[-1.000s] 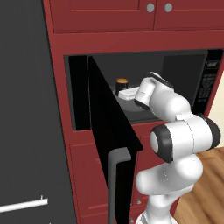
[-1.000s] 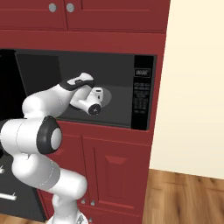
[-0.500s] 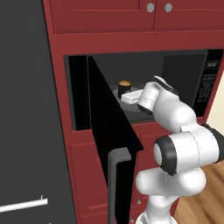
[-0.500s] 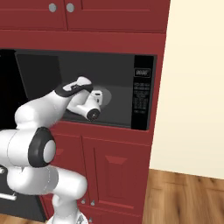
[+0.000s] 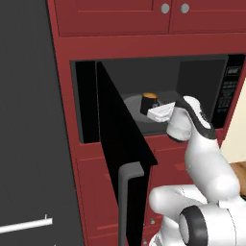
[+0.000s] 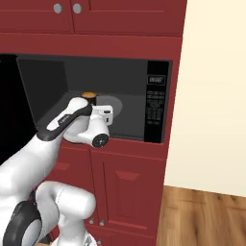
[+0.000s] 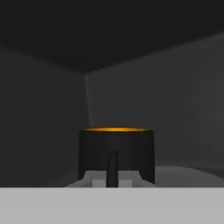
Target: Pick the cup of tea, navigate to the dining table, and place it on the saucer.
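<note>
Reaching into the open microwave, the gripper is closed tight on the handle of the cup of tea, which is held upright above the grey turntable inside, door swung wide.

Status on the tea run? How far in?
Done: arm has reached into the open microwave. In hand: gripper is shut at the handle of the cup of tea, which looks already lifted. Left: pull it out, drive to the dining table, set it on the saucer.
</note>
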